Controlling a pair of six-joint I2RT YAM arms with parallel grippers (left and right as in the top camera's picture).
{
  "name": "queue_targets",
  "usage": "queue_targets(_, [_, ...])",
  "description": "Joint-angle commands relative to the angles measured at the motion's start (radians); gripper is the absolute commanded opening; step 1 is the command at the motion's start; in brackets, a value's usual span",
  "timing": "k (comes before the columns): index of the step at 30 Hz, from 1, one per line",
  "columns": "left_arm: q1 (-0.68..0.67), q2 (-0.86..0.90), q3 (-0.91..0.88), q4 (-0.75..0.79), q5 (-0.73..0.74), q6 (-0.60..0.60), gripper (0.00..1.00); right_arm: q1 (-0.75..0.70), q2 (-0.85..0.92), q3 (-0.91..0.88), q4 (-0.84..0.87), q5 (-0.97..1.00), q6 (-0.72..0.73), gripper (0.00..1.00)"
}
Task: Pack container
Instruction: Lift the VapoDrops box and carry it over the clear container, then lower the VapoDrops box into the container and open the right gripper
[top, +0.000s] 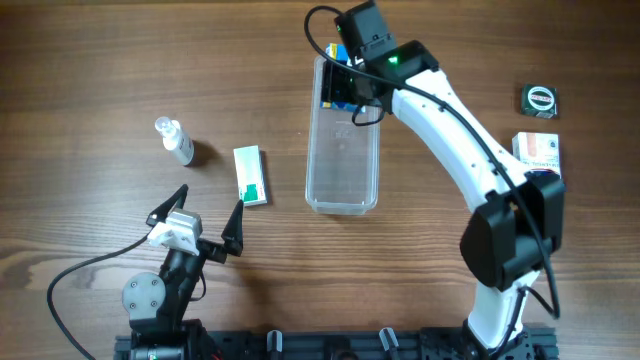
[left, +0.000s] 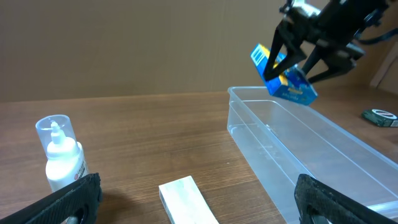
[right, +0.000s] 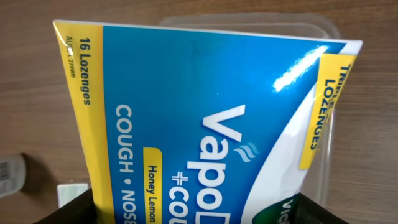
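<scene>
Two right fingers pinch the lozenge box above the container.

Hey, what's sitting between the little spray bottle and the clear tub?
A small white and green box lies flat between the spray bottle and the container, touching neither; the overhead view shows it.

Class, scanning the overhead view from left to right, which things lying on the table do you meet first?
Spray bottle → white-and-green box → container.
</scene>
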Motion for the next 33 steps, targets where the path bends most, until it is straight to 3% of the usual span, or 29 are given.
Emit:
queue_targets(1, [0.004, -0.009, -0.003, -0.004, -0.009, -0.010, 1.00, 0.001, 0.057, 0.009, 0.020, 0.066, 0.012, 0.72])
queue_targets(27, [0.004, -0.009, -0.003, -0.004, -0.009, -0.010, 1.00, -0.001, 0.134, 0.010, 0.031, 0.066, -0.021, 0.84])
queue_targets(30, [0.004, -0.009, -0.003, -0.004, -0.009, -0.010, 1.00, 0.003, 0.119, 0.018, -0.014, 0.050, -0.032, 0.77])
queue_targets(33, [0.004, -0.009, -0.003, -0.004, -0.009, -0.010, 1.00, 0.013, 0.096, 0.019, -0.066, 0.050, -0.086, 0.54])
